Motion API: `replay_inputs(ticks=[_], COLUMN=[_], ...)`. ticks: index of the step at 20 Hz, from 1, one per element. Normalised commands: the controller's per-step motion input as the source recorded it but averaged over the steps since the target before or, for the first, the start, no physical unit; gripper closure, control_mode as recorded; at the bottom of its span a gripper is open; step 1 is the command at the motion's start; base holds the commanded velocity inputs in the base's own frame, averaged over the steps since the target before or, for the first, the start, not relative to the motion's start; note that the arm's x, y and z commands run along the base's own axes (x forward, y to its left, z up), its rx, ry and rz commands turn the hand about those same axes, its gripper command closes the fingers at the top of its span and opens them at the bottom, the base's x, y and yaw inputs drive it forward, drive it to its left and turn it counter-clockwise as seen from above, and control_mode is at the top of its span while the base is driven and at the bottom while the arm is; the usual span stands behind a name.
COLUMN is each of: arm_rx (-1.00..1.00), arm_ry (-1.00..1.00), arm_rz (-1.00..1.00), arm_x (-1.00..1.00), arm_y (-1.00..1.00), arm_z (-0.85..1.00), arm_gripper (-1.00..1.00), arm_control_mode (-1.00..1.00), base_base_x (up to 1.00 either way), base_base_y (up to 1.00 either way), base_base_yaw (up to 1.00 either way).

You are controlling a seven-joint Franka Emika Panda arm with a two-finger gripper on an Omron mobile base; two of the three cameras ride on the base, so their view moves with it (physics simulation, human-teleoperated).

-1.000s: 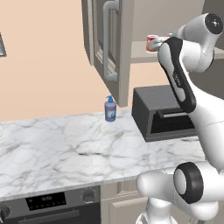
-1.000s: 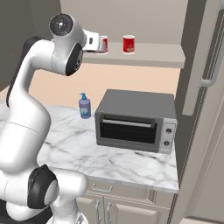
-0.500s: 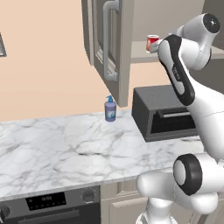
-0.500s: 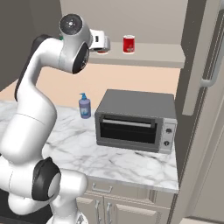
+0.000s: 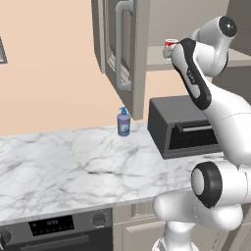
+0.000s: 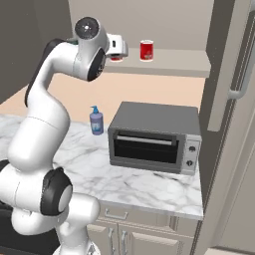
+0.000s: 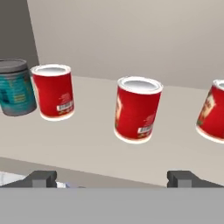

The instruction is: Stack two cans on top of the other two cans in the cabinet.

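Your arm rises from the base in a tall arc: the lower link leans back, the dark elbow joint sits low, and the forearm rises steeply to the wrist at shelf height. In the left base view the upper links stack on the right side, with the dark-striped forearm slanting up to the wrist. In the right base view the white hand juts out to the right of the top joint. Your gripper [image 7: 111, 177] points roughly level (tilted slightly down), and its fingers [image 7: 43, 177] stand spread wide apart, one at each side, with nothing between them.
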Motion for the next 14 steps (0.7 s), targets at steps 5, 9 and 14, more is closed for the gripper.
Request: replay_inputs(ticks=[5,9,14], arm_rx=[0.01,0.00,0.00], arm_ry=[0.03,0.00,0.00], arm_rz=[0.00,0.00,0.00], arm_x=[0.29,0.26,0.25], arm_y=[-0.08,-0.03,-0.01], arm_z=[-0.03,-0.06,-0.09], arm_gripper=[-1.00,-1.00,-1.00], arm_control_mode=[-1.00,-1.00,-1.00], base_base_x=[0.00,0.00,0.00], base_base_y=[0.00,0.00,0.00], base_base_yaw=[0.00,0.00,0.00])
